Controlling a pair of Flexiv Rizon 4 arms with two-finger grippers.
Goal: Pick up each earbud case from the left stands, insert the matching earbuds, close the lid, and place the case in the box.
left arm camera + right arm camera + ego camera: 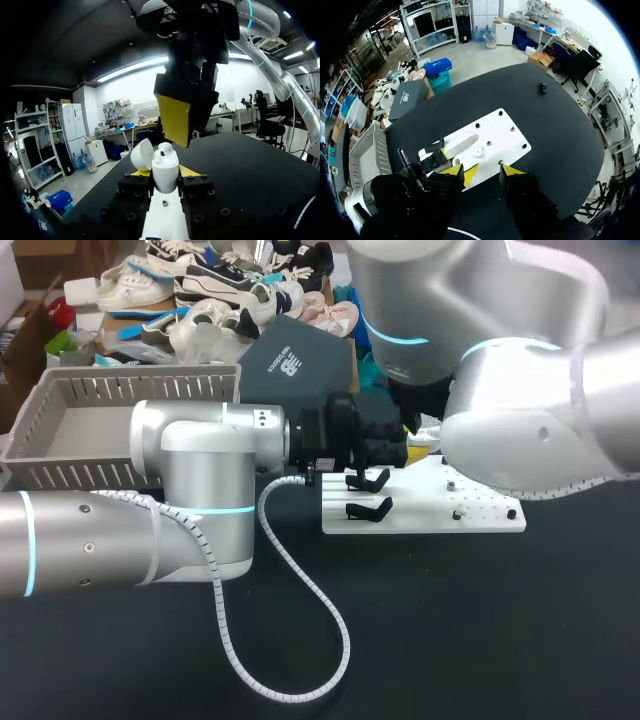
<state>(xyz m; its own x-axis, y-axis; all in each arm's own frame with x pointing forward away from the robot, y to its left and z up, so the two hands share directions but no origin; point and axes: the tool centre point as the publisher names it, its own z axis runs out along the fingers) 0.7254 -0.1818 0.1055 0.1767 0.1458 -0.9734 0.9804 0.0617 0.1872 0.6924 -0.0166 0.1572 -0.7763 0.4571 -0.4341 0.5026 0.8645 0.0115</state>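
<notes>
My left gripper (pixel 164 172) is shut on a white earbud case (pixel 165 175), held upright with its lid (pixel 141 154) swung open. A white earbud (pixel 165 148) sits in the case. Right above it hangs my right arm's yellow fingertip (pixel 174 119). In the right wrist view my right gripper (pixel 484 174) stands open over my left gripper (pixel 432 172), with nothing between its fingers. In the head view my left gripper (pixel 380 445) is over the white plate's far-left part, and my right arm (pixel 540 420) partly hides the case and the right gripper.
A white plate (pixel 440 510) carries two black stands (pixel 368 495) and small pegs. A grey slatted basket (pixel 60 390) stands at the table's left. A small black part (pixel 541 88) lies alone on the black table. A white cable (pixel 300 620) loops from my left arm.
</notes>
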